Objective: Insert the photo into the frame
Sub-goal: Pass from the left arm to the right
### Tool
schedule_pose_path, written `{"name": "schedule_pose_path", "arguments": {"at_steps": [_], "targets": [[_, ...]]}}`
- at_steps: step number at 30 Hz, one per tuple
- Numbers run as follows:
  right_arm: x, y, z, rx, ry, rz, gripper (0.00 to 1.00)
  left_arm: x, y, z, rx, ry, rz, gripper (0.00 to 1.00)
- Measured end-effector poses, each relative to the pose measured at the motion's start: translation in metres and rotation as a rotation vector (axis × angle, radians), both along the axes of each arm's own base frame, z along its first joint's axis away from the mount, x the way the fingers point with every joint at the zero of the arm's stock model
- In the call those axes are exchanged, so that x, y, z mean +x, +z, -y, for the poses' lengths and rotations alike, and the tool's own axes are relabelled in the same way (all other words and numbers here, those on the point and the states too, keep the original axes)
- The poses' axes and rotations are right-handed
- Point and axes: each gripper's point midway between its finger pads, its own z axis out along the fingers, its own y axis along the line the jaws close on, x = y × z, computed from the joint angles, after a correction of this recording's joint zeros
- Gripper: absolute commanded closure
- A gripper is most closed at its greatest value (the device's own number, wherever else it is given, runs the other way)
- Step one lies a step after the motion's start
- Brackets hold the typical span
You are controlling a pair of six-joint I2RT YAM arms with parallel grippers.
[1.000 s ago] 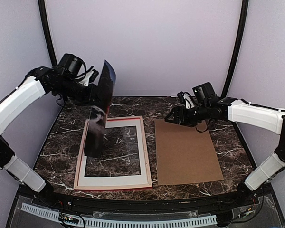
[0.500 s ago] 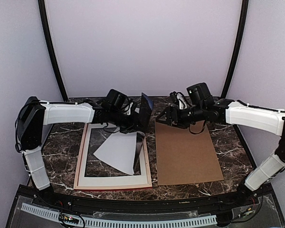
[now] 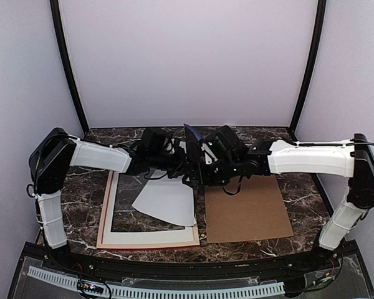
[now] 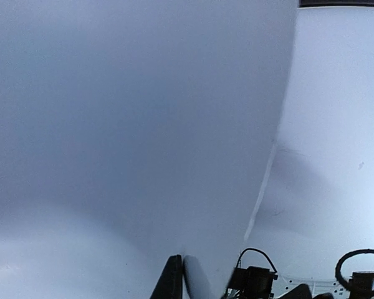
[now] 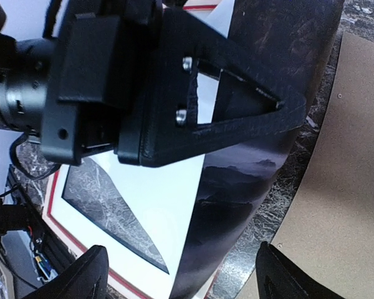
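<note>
The photo [image 3: 167,202] is curled, its white back facing up over the right side of the frame and its blue end [image 3: 191,134] standing up. My left gripper [image 3: 183,166] is shut on the photo's upper edge. In the left wrist view the white back [image 4: 131,124] fills the picture and the fingers [image 4: 171,280] pinch it. My right gripper [image 3: 204,169] is open right beside the photo. In the right wrist view its jaws [image 5: 182,249] stand wide apart around the photo's dark printed face [image 5: 249,180]. The frame [image 3: 148,246] lies flat on the left, red rim [image 5: 81,246] showing.
A white mat border [image 3: 146,237] lies inside the frame. A plain brown backing board [image 3: 243,208] lies flat to the right of it, also in the right wrist view [image 5: 343,187]. The left gripper's black body [image 5: 174,93] is close in front of the right wrist camera. Dark marble table [image 3: 87,180].
My left arm has swung the photo down from high at the left to the table's middle, over the frame's right side. My right gripper has moved left up to the photo.
</note>
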Motion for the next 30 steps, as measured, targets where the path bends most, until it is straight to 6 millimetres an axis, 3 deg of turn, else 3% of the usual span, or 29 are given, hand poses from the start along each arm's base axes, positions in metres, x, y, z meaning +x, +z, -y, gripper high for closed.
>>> {"name": "schedule_pose_path", "arguments": {"at_steps": [9, 19, 24, 27, 30], "targets": [[0.003, -0.038, -0.003, -0.213, -0.061, 0.023, 0.45, 0.0, -0.003, -0.002, -0.044, 0.045, -0.036, 0.9], [0.016, -0.044, -0.002, -0.366, -0.09, 0.092, 0.76, 0.003, -0.001, -0.002, -0.059, 0.059, -0.03, 0.84], [0.018, -0.046, 0.004, -0.422, -0.092, 0.114, 0.91, 0.003, -0.001, -0.002, -0.061, 0.058, -0.029, 0.71], [0.019, -0.049, 0.01, -0.454, -0.097, 0.118, 1.0, 0.001, 0.0, -0.001, -0.062, 0.046, -0.021, 0.57], [0.019, -0.051, 0.014, -0.474, -0.094, 0.122, 1.0, 0.0, 0.002, -0.001, -0.06, 0.032, -0.009, 0.48]]}}
